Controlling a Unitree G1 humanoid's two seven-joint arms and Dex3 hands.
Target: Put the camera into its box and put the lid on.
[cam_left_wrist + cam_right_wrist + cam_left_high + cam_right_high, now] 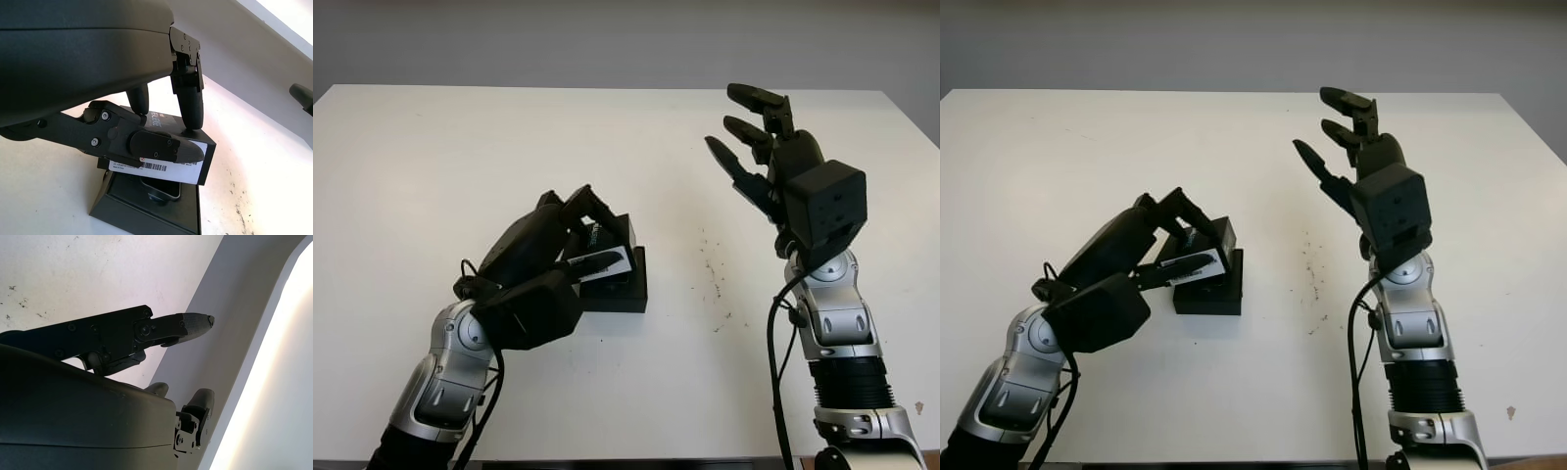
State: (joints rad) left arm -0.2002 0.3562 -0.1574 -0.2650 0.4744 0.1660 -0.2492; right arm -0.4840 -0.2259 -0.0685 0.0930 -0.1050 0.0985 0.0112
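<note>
My left hand (599, 233) is shut on the black lid (197, 146), which carries a white barcode label (157, 168). The lid is tilted and sits just over the far part of the open black box (626, 292) at the table's middle. Inside the box, under the lid's edge, lies the dark camera (161, 189). Whether the lid touches the box I cannot tell. My right hand (751, 137) is open and raised in the air to the right of the box, holding nothing.
The white table (450, 166) has a scatter of small dark specks (711, 269) between the box and my right arm. A grey wall runs behind the table's far edge.
</note>
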